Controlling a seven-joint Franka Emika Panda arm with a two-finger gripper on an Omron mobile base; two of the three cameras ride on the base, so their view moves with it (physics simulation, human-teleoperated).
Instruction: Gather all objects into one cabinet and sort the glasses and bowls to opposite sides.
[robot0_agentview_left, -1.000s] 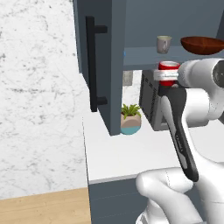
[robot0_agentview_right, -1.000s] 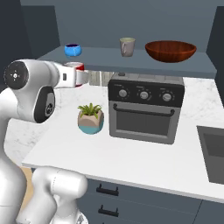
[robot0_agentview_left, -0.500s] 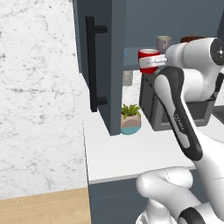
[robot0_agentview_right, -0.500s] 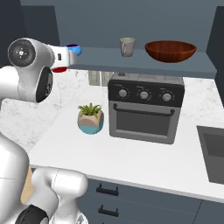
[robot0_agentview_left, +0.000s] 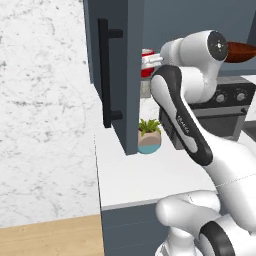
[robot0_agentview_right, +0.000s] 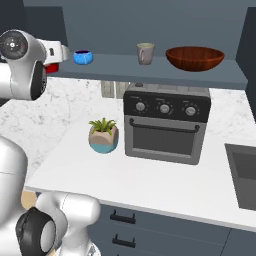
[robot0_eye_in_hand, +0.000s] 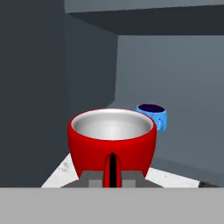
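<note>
1. From the left base view, the white arm reaches up and across to the open slate-blue wall cabinet (robot0_agentview_left: 131, 75), whose tall door bears a long black bar handle (robot0_agentview_left: 106, 77). The small bright red cup (robot0_agentview_left: 146, 64) peeks out just past the door's edge, at the arm's wrist. The wide reddish-brown bowl (robot0_agentview_left: 242, 50) shows as a sliver behind the arm's elbow. Down on the white worktop (robot0_agentview_left: 135, 180) stand a small potted plant (robot0_agentview_left: 149, 136) and a dark countertop oven (robot0_agentview_left: 225, 107).

2. From the right base view, the cabinet shelf (robot0_agentview_right: 150, 71) carries a small blue cup (robot0_agentview_right: 83, 57) at its left end, a beige-grey mug (robot0_agentview_right: 145, 53) near the middle and the bowl (robot0_agentview_right: 194, 58) well off to the right. The gripper (robot0_agentview_right: 56, 56) sits at the shelf's left end, just beside the blue cup, with a strip of red beneath it.

3. From the hand view, the gripper (robot0_eye_in_hand: 112, 174) is clenched on the handle of the red cup (robot0_eye_in_hand: 112, 141), which faces into the cabinet's dark interior; the blue cup (robot0_eye_in_hand: 152, 115) stands just behind it.

4. I'd judge the step in hand to be bringing the red cup into the cabinet, on the side away from the bowl. The next move calls for lowering it onto the shelf clear of the blue cup, then letting go. Whether it already rests on the shelf I cannot tell.
</note>
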